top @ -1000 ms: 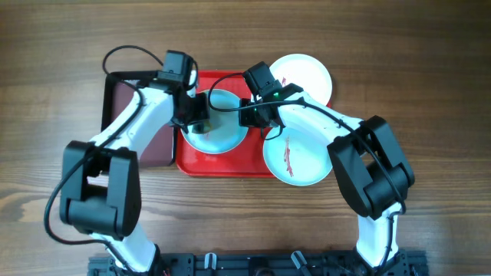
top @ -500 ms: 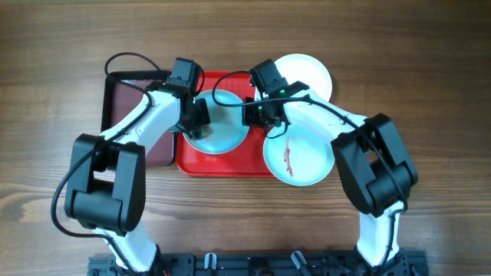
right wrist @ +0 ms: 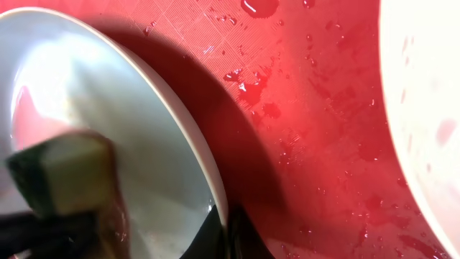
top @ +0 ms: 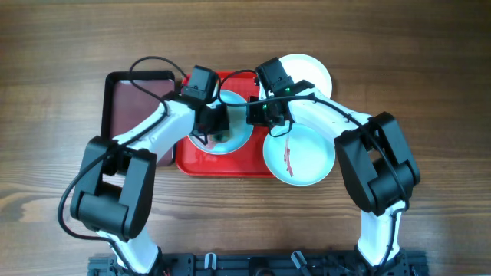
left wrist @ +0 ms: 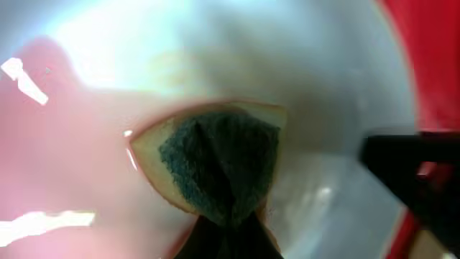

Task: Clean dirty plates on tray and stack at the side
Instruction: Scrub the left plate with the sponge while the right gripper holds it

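Note:
A pale blue plate [top: 234, 123] lies on the bright red tray [top: 196, 161]. My left gripper [top: 217, 124] is shut on a green and yellow sponge [left wrist: 219, 158] pressed on the plate's inside [left wrist: 338, 108]. My right gripper [top: 257, 115] is shut on that plate's right rim [right wrist: 194, 129]; the sponge also shows in the right wrist view [right wrist: 65, 173]. A second pale blue plate [top: 303, 157] with a red sauce streak lies at the tray's right edge. A white plate [top: 311, 73] with a small red mark lies behind it.
A smaller black-rimmed maroon tray [top: 130, 103] lies left of the red tray. The red tray's floor is wet with droplets [right wrist: 309, 93]. Bare wooden table [top: 430, 77] surrounds everything.
My left gripper has moved right across the blue plate with the sponge. My right gripper has stayed on the plate's rim.

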`<state>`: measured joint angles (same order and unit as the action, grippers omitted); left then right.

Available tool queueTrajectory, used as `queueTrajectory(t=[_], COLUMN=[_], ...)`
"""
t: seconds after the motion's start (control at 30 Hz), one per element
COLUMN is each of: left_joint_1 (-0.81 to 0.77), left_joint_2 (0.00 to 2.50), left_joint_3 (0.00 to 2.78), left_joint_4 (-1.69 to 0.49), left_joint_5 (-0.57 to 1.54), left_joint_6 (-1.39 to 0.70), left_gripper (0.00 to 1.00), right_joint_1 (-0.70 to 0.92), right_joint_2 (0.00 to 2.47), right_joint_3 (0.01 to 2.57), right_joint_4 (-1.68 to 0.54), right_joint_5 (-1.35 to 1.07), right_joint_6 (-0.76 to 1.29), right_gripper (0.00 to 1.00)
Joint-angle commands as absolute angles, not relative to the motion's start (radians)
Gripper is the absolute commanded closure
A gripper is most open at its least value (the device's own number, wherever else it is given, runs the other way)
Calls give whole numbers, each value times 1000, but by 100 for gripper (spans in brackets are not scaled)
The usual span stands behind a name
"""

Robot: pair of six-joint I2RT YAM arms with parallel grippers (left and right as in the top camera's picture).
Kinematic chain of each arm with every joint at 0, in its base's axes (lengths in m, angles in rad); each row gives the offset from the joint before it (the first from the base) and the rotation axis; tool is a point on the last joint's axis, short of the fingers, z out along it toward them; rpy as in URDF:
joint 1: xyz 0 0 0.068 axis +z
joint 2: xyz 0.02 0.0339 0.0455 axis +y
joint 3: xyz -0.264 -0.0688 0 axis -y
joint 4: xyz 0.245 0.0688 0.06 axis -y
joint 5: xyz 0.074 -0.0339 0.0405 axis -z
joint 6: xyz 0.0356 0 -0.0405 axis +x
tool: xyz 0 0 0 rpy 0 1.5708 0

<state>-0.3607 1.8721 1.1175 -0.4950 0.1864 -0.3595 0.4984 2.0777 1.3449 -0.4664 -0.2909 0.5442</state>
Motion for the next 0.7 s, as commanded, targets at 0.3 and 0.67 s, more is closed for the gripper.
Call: queueTrajectory(t=[0.3,0.67], left_joint_1=[-301,-310], left_joint_2=[1900,1899], left_joint_3=[1100,1100], left_joint_4=[-405,-565], left_joint_5=[-232,480], left_joint_6=[-360,-266], left_gripper=[96,96], right_joint_1=[506,506], right_joint_2=[2106,2106], right_joint_3=[1331,1331], right_joint_4=[-471,-469], right_joint_5=[-308,-308], right_joint_6=[542,543], right_gripper=[96,96])
